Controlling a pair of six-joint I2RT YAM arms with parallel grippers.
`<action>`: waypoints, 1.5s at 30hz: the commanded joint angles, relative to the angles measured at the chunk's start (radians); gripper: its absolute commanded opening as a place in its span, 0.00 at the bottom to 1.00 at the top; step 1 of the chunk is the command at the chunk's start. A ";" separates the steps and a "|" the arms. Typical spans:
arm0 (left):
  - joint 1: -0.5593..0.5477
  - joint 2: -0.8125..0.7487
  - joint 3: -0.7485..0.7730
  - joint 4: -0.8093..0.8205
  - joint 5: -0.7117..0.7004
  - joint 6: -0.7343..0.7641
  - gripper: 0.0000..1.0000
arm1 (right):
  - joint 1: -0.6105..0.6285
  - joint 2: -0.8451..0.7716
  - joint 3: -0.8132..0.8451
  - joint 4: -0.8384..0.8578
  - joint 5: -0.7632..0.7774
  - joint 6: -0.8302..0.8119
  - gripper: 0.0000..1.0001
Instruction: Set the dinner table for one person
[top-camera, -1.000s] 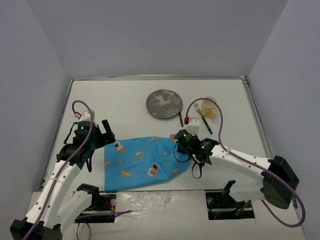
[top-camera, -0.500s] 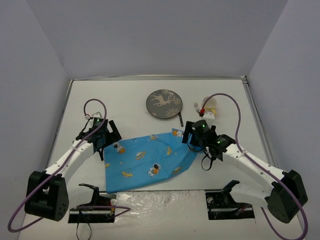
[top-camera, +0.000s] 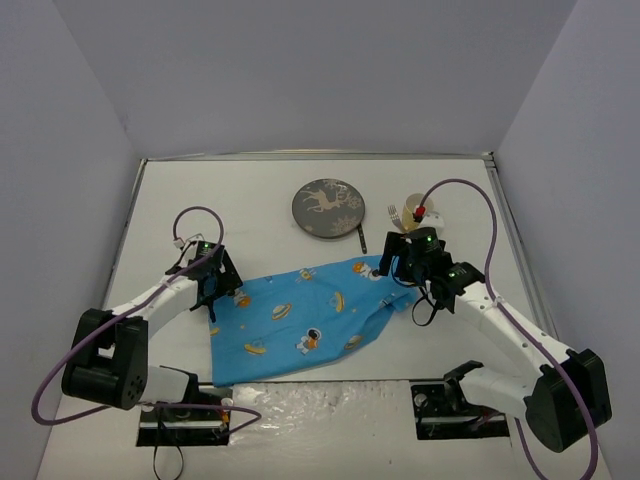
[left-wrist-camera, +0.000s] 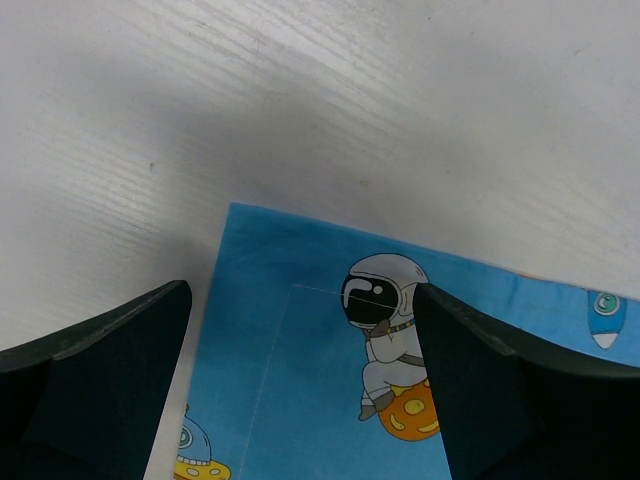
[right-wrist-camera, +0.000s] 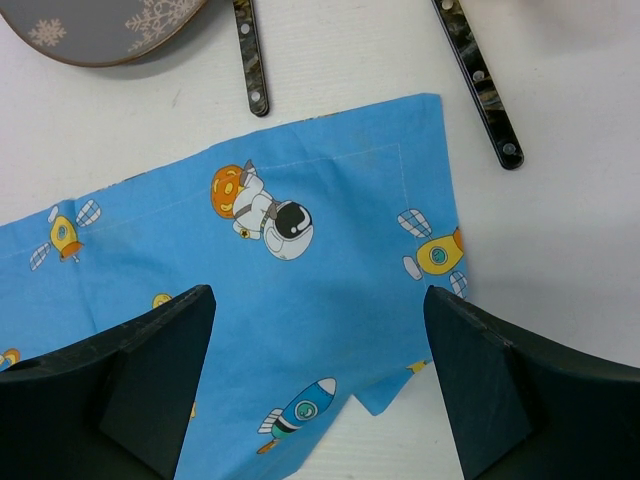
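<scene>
Top view: the flat white dinner table (top-camera: 240, 200) bore a wrinkled blue cloth placemat (top-camera: 300, 325) at near centre. Left wrist: the left gripper (left-wrist-camera: 300, 300) was spread above its far-left corner. Right wrist: the right gripper (right-wrist-camera: 318, 300) was spread above its far-right corner.

No words or numbers can be read anywhere. The cloth (top-camera: 300, 320) has only pictures of spacemen, rockets, planets and flying saucers. The plate (top-camera: 328, 208) has only a deer and snowflakes.
</scene>
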 joint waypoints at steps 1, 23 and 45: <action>-0.005 0.031 0.011 0.080 -0.035 -0.012 0.89 | -0.021 0.003 0.005 0.073 -0.048 -0.032 0.82; -0.011 0.070 0.030 -0.039 0.003 -0.039 0.70 | -0.056 0.084 -0.005 0.119 -0.086 -0.015 0.82; -0.048 0.124 0.076 -0.120 -0.048 -0.001 0.19 | -0.114 0.174 -0.009 0.192 -0.167 0.013 0.81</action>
